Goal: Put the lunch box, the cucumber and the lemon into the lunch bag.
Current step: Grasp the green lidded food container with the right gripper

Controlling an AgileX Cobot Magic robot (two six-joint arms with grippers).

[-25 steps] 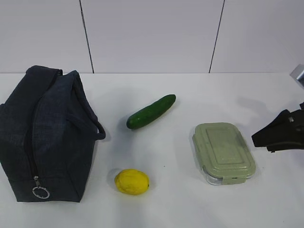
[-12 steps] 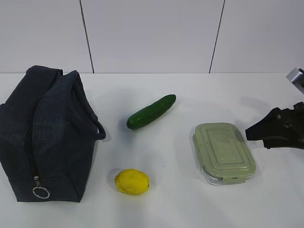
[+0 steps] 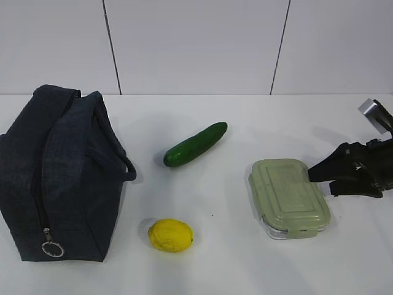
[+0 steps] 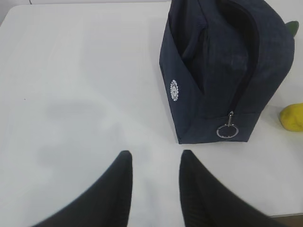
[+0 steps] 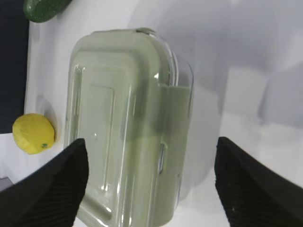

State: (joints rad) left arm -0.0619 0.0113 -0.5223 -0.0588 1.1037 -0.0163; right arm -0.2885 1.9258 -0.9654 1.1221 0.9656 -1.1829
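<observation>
Nothing is bagged yet: your right gripper point(image 5: 149, 182), fingers spread, is at the lunch box's right edge; left gripper point(image 4: 154, 182) part-open, empty.

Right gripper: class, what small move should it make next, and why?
Probably move further over the lunch box and lower. The right gripper has jaws wide open, at the right edge of the box, not yet touching it.

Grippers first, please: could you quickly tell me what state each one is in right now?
Left gripper: partly open, holding nothing, over bare table near the lunch bag.
Right gripper: wide open, holding nothing, at the lunch box's right edge.
</observation>
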